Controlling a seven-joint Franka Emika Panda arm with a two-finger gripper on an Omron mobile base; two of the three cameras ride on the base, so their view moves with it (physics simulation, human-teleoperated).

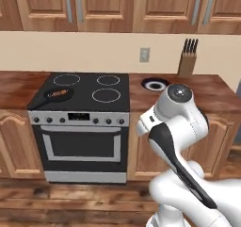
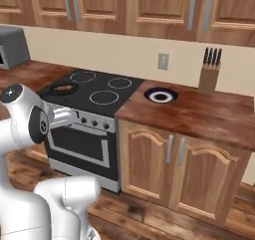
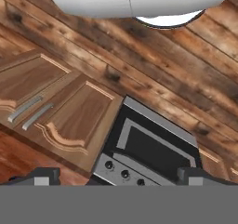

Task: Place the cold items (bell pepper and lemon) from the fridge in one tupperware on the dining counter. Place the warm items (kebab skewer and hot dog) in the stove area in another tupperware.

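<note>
A dark pan [image 1: 57, 94] sits on the front left burner of the black stove [image 1: 89, 92]. In it lies a long orange-brown piece of food [image 1: 58, 93], and I cannot tell whether it is the hot dog or the kebab skewer. The right base view shows the same pan [image 2: 63, 89]. My gripper [image 3: 119, 176] is open with nothing between its fingertips [image 3: 44, 175]. It is held above counter height in front of the stove and faces the wood floor and the cabinet fronts. The bell pepper, lemon, fridge and tupperware are out of view.
A dark-rimmed round plate [image 1: 155, 84] with a white ring around a dark centre lies on the wooden counter [image 2: 199, 112] right of the stove. A knife block [image 1: 188, 56] stands at the back wall. A grey appliance [image 2: 11, 47] sits far left. My folded arm [image 1: 176, 127] stands before the lower cabinets.
</note>
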